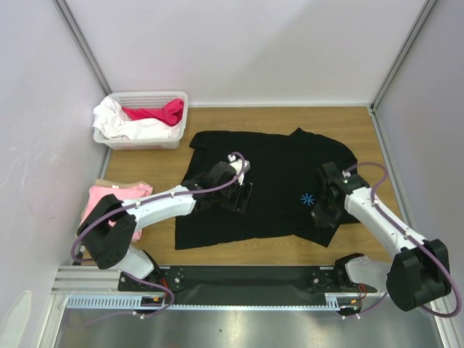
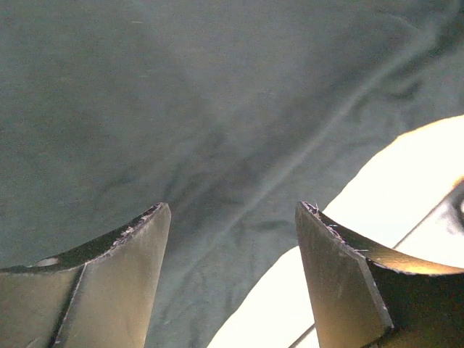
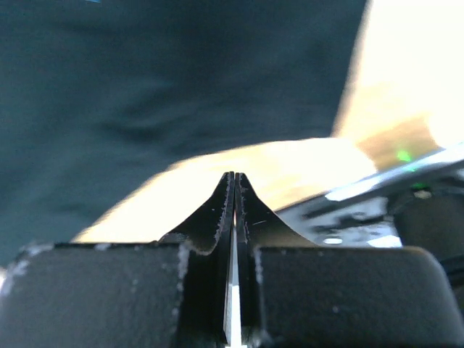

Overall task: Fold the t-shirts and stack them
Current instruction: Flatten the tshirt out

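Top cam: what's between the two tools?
Only black t-shirt cloth from left tool to right tool, its blue starburst mark included. Top view.

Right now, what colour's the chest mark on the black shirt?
Pale blue; the mark shows best in top external.

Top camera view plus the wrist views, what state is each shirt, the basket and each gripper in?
black t-shirt: unfolded, spread flat on the table.
pink t-shirt: looks folded, at the table's left edge, partly hidden by the left arm.
basket: holds crumpled white cloth and red cloth.
left gripper: open, over the black t-shirt.
right gripper: shut, no cloth between its fingers.
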You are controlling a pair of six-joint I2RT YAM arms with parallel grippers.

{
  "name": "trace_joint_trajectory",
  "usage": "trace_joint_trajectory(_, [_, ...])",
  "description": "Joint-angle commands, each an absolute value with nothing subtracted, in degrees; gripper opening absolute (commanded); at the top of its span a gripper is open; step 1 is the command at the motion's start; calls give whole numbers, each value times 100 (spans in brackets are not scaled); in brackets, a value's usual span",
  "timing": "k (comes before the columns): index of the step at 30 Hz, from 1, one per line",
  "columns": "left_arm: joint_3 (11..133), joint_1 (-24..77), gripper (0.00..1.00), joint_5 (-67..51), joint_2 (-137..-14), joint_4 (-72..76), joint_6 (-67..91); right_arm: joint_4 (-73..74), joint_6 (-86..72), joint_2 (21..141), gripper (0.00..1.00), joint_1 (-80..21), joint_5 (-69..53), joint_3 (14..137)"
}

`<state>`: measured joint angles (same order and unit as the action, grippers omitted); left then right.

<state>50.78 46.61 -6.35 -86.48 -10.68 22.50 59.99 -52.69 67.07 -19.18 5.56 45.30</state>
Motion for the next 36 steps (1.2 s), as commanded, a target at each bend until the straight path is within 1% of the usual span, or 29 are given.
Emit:
trace_joint_trajectory(1, [5194, 4728, 75, -1343, -8481, -731, 2127, 6101, -5160, 6775, 0, -1820, 826, 5613])
trace_joint_trajectory(6, [5413, 5018, 73, -1678, -8710, -229, 2189, 5187, -4519, 7373, 0, -1197, 905, 5766])
trace_joint_trajectory(8, [5467, 5281, 73, -1714, -8754, -27, 2267, 4721, -4273, 7637, 0, -855, 949, 5687])
trace_joint_trajectory(12, [4959, 5773, 73, -1810, -8745, 1631, 2995, 3948, -3719, 7910, 0, -379, 905, 5643])
trace_joint_trajectory(13, [4879, 5870, 74, -1802, -8789, 2296, 3128, 3694, -3579, 7945, 0, -308, 897, 5651])
trace_joint_trajectory(16, [4869, 6388, 75, -1119, -9078, 2873, 3366, 3140, -3324, 7980, 0, -150, 879, 5608])
trace_joint_trajectory(17, [4965, 6529, 75, -707, -9366, 2874, 3349, 3033, -3261, 7972, 0, -123, 844, 5607])
trace_joint_trajectory(19, [5272, 6888, 76, -581, -9693, 3031, 3235, 2945, -3226, 7954, 0, -44, 722, 5712])
trace_joint_trajectory(22, [5773, 7267, 74, -282, -10447, 3068, 2640, 2918, -2981, 7683, 0, 210, 528, 5914])
trace_joint_trajectory(25, [5810, 7479, 73, -351, -10731, 3505, 2339, 3032, -2936, 7173, 0, 290, 685, 6090])
trace_joint_trajectory(28, [5888, 7629, 73, -308, -11056, 3814, 2207, 2927, -2883, 6594, 3, 351, 380, 6065])
trace_joint_trajectory(32, [6353, 7717, 72, -141, -11460, 3630, 2180, 3084, -2778, 6153, 5, 378, 176, 6117])
trace_joint_trajectory(36, [6547, 7752, 73, 237, -11680, 3498, 2180, 3286, -2681, 5793, 6, 387, 141, 6091])
